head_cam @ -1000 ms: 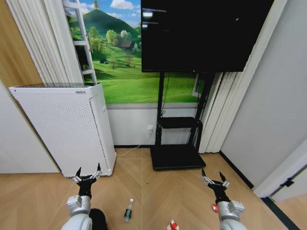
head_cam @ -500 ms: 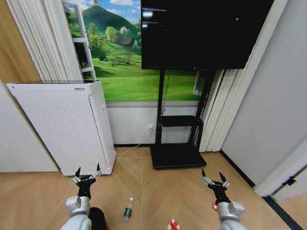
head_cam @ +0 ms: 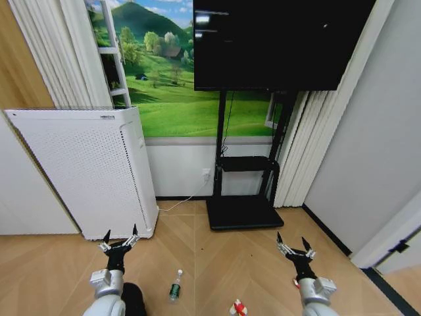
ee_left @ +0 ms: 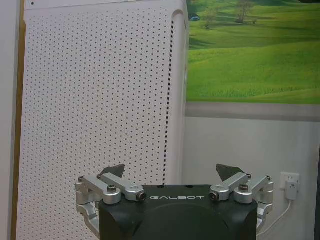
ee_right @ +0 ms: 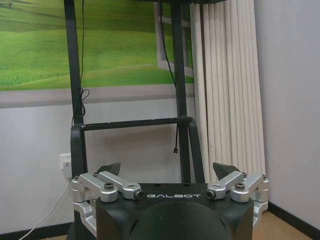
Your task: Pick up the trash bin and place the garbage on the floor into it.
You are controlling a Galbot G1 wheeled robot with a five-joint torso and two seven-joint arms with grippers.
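Note:
The trash bin (head_cam: 135, 300) is a small black shape at the bottom edge of the head view, partly behind my left arm. On the floor (head_cam: 217, 263) lies garbage: a clear bottle with a green label (head_cam: 175, 287), a red-and-white wrapper (head_cam: 238, 308), and a red scrap (head_cam: 295, 284) just behind my right arm. My left gripper (head_cam: 120, 237) (ee_left: 171, 172) is held up open and empty, facing the white appliance. My right gripper (head_cam: 291, 239) (ee_right: 166, 170) is also open and empty, facing the TV stand.
A tall white perforated appliance (head_cam: 92, 171) (ee_left: 100, 100) stands at the left against the wall. A black TV stand (head_cam: 242, 214) (ee_right: 135, 125) with a large screen (head_cam: 276, 46) stands ahead in the middle. A white curtain (head_cam: 299, 151) and a grey wall close the right.
The whole head view has shifted slightly, with the appliance and wall picture sitting a little higher: the camera moved. Both grippers hold the same open pose.

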